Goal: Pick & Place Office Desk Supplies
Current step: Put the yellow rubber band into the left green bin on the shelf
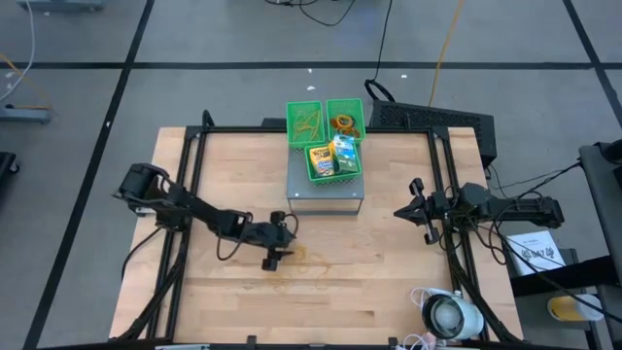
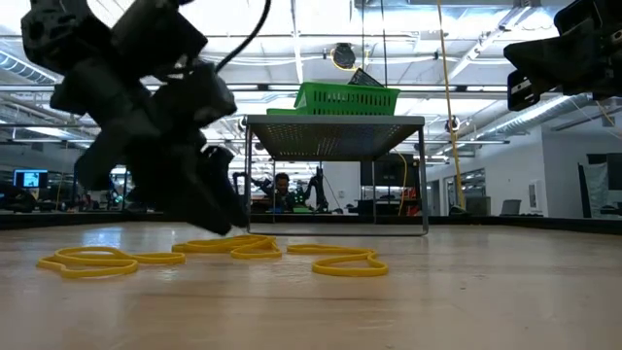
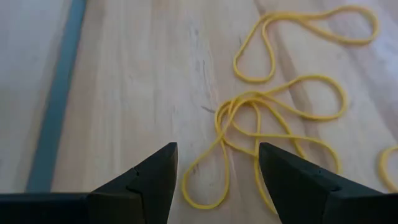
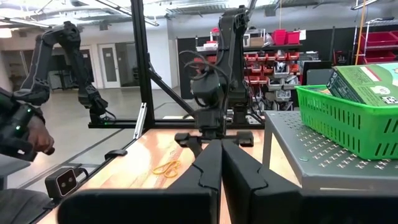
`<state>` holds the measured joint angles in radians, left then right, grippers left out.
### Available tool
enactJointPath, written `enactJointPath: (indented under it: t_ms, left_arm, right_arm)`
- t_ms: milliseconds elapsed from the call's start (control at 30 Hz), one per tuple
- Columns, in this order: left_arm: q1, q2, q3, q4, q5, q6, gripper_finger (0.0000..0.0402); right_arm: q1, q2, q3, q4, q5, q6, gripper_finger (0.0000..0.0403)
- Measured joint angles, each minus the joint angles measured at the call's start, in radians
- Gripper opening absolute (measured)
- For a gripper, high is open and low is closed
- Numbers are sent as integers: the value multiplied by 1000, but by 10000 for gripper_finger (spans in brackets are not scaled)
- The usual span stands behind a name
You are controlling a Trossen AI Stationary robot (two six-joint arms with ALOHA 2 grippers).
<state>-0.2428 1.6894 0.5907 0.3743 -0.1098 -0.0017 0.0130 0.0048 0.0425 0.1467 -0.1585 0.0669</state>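
Several yellow rubber bands (image 3: 267,124) lie loose and tangled on the wooden table (image 1: 389,282), left of its middle (image 1: 303,261). My left gripper (image 3: 217,168) stands open just above them, slanting down. One loop of the tangle (image 3: 205,180) lies between its fingertips, which are apart from it. In the low view the left gripper (image 2: 222,222) is down at the table top beside the bands (image 2: 243,248). My right gripper (image 4: 221,152) is shut on nothing and waits raised at the table's right side (image 1: 403,210).
A grey perforated stand (image 1: 326,190) at the table's far middle carries green mesh bins (image 1: 309,105) holding rubber bands, rings (image 1: 342,123), a crayon box (image 1: 321,158) and a green-white packet (image 1: 344,153). A white round device (image 1: 449,316) with cables lies at the near right corner.
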Motion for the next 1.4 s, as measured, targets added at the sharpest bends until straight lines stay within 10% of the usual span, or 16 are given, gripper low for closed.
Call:
enactJointPath:
  t_ms: [433,967,1400]
  left_arm:
    - [0,71,4,42,4,-1,227]
    - [0,74,3,43,72,-30,17]
    - [-2,-95,0,50,79,-18,6]
  right_arm:
    - [0,0,0,0,0,0,0]
    - [0,0,0,0,0,0,0]
    - [0,0,0,0,0,0,0]
